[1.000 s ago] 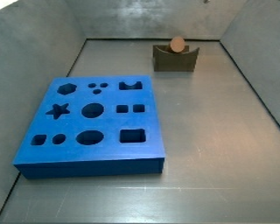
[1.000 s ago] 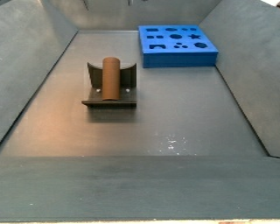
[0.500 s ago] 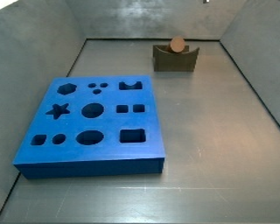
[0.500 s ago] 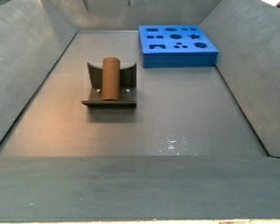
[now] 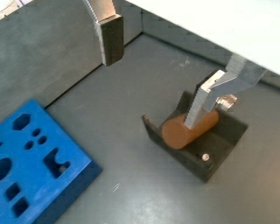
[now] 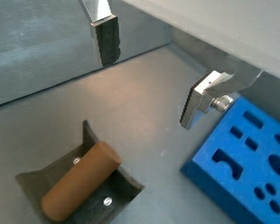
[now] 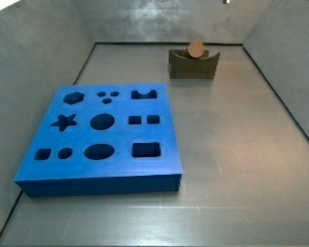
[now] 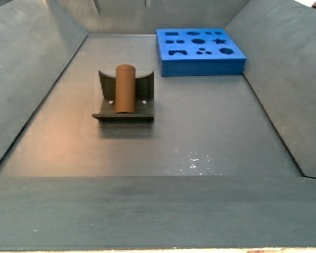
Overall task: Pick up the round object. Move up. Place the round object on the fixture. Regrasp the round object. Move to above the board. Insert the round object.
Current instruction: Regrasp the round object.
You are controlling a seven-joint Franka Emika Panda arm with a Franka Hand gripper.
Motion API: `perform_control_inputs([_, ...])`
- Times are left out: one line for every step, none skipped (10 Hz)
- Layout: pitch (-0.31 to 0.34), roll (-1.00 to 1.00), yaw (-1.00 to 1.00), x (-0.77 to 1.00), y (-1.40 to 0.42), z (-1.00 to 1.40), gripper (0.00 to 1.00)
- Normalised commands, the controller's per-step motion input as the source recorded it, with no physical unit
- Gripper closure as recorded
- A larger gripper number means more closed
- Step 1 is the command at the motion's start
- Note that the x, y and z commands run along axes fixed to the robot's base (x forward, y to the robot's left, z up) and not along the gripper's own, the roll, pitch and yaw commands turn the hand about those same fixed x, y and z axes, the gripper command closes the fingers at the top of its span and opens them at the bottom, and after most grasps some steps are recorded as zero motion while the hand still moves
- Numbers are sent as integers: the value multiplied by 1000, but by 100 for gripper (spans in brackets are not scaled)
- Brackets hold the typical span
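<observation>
The peg (image 8: pixel 121 87) lies in the notch of the fixture (image 8: pixel 123 115), flat along its length, one end sticking a little past the block. In a side view the peg (image 7: pixel 195 47) shows end-on, a round brown face sitting in the fixture (image 7: pixel 192 64) near the far wall. The fixture stands on the grey floor (image 8: pixel 188 138), well apart from the board (image 8: pixel 197 51). The board (image 7: pixel 103 139) lies flat on the floor, with a star, hexagon, circles, squares and ovals cut in its top; all holes look empty.

The gripper (image 5: pixel 166 57) shows mainly in the wrist views, up above the floor; both side views have just its fingertips at the top edge. Its 2 fingers (image 5: pixel 111 39) are silver plates with dark pads, spread wide, nothing between them. In a wrist view 1 finger (image 5: pixel 206 92) overlaps the peg (image 5: pixel 185 131) in the picture, but I cannot tell if it touches; it looks to hang above. The fixture (image 5: pixel 219 149) there shows 1 screw on its face. In both wrist views the board (image 5: pixel 25 171) sits off to 1 side of the fixture. In a wrist view the gripper (image 6: pixel 154 70) hangs with fingers (image 6: pixel 106 37) apart over bare floor, between the fixture (image 6: pixel 60 179) with the peg (image 6: pixel 81 179) and the board (image 6: pixel 254 157).
</observation>
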Motion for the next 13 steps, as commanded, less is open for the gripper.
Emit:
perform_control_inputs([-28, 1000, 5, -33, -24, 15, 0])
perform_control_inputs([-35, 1000, 5, -27, -23, 15, 0])
perform_control_inputs([-39, 1000, 6, -24, -20, 13, 0])
perform_control_inputs([-45, 1000, 7, -20, -21, 15, 0])
perform_control_inputs([-50, 1000, 8, -18, -20, 15, 0])
perform_control_inputs([-54, 1000, 9, -16, -17, 16, 0])
perform_control_inputs([-56, 1000, 9, -18, -20, 15, 0])
perform_control_inputs([-57, 1000, 9, -21, -20, 12, 0])
perform_control_inputs([-57, 1000, 10, -21, -14, 13, 0])
perform_control_inputs([-57, 1000, 10, -20, -20, 13, 0])
perform_control_inputs([-55, 1000, 11, -19, -22, 13, 0])
perform_control_inputs([-52, 1000, 11, -17, -19, 16, 0])
perform_control_inputs([-48, 1000, 10, -13, -19, 17, 0])
